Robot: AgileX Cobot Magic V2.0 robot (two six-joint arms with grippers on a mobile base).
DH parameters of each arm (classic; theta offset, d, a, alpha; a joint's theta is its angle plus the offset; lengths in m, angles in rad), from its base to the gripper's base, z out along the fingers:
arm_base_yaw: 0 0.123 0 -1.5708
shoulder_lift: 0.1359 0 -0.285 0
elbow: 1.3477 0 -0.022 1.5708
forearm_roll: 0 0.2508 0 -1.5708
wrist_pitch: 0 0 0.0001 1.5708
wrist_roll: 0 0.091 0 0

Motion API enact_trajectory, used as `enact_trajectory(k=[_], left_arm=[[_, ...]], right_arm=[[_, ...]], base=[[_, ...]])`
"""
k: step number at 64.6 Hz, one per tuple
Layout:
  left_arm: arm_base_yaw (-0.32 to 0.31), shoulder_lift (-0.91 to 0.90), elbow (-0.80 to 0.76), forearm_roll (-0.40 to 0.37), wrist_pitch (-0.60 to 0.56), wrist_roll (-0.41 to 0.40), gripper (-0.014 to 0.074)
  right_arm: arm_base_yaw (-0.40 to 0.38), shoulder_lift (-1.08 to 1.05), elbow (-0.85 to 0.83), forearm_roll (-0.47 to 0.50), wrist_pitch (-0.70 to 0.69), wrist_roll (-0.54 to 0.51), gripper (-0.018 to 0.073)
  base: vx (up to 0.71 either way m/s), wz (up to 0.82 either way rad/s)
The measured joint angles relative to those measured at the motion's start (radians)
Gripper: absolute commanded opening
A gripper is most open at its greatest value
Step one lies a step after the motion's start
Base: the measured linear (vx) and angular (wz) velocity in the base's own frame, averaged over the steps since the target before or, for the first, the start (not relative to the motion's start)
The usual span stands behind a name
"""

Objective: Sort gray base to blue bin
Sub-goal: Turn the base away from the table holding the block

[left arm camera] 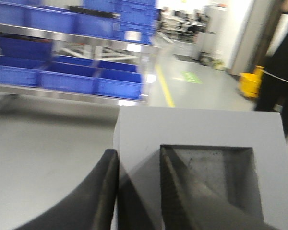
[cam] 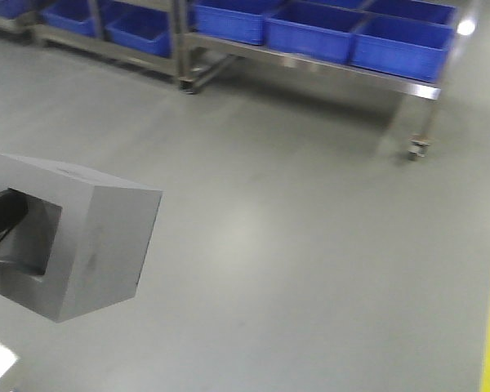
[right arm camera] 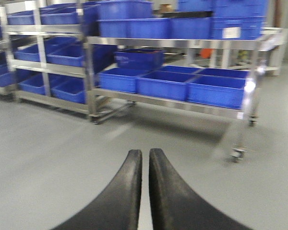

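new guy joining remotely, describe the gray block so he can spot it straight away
Before the steel racks of blue bins lies a gray floor; look to its near left. There the left gripper holds the gray block, the only cube around, with a square recess sunk into one face.

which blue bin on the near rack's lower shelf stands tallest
The dark blue plastic crate at the back left; its rim rises well above the low crates around it.

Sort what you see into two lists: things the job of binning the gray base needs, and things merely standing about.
Job: gray base; left gripper clamping it; blue bins.
Bystanders: right gripper; steel rack; yellow bucket.
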Motion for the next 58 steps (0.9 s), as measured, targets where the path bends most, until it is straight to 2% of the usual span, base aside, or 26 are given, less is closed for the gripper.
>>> enact_trajectory(k=[33, 58], left_arm=[[0.000, 0.000, 0.000, 0.000, 0.000, 0.000, 0.0039], [0.000, 0.000, 0.000, 0.000, -0.001, 0.000, 0.0039]], right_arm=[[0.000, 0.000, 0.000, 0.000, 0.000, 0.000, -0.0004], [0.000, 0.000, 0.000, 0.000, 0.000, 0.000, -0.0004]], base=[[0.17, -0.75], [0.28, -0.36]])
